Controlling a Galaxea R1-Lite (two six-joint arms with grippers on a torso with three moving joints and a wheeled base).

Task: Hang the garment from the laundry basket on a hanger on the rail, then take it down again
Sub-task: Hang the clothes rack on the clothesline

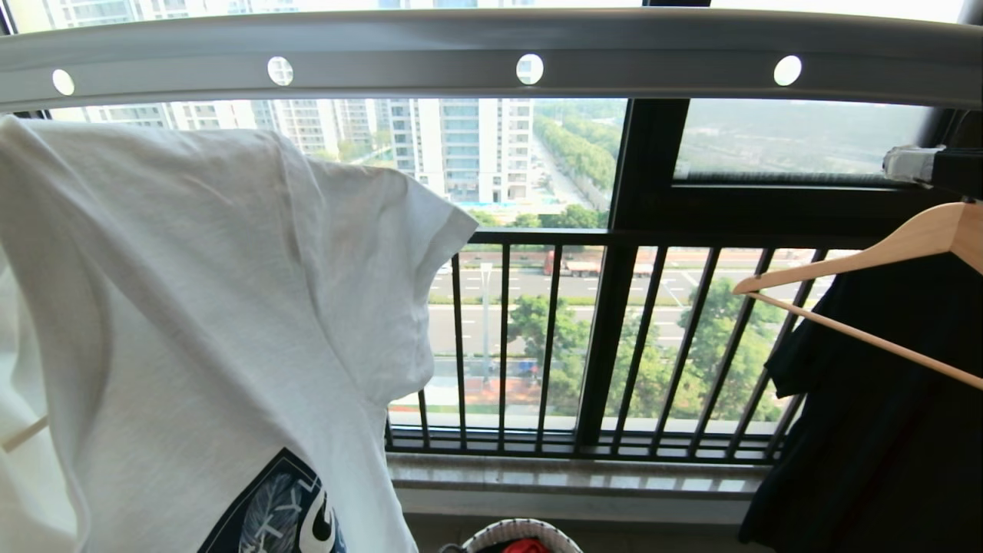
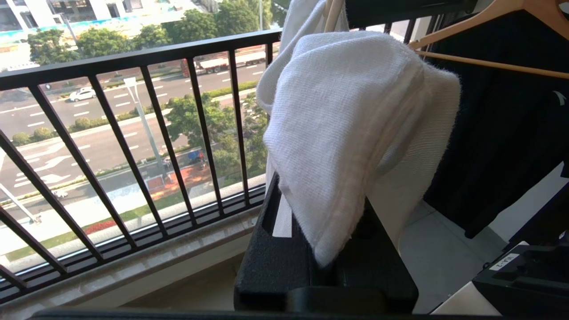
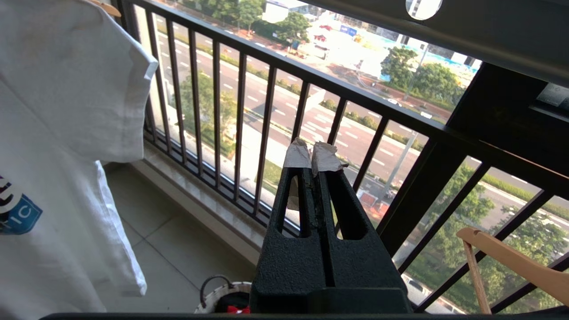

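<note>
The garment point(image 1: 200, 307), a white T-shirt with a dark blue graphic, hangs at the left below the grey rail point(image 1: 491, 54). A thin cream rod of the hanger point(image 1: 23, 434) shows at its left edge; the hook is out of view. In the left wrist view my left gripper point(image 2: 313, 213) is shut on a fold of the garment point(image 2: 351, 115), which drapes over and hides its fingertips. My right gripper point(image 3: 311, 155) is shut and empty, pointing at the window bars; its taped tips point(image 1: 906, 163) show at the far right. The laundry basket point(image 1: 522, 531) stands on the floor below.
A light-wood hanger point(image 1: 868, 253) carrying a black garment point(image 1: 883, 430) hangs at the right. Black window bars point(image 1: 584, 346) and a stone sill point(image 1: 568, 476) lie straight ahead. A red garment point(image 1: 527, 547) lies in the basket.
</note>
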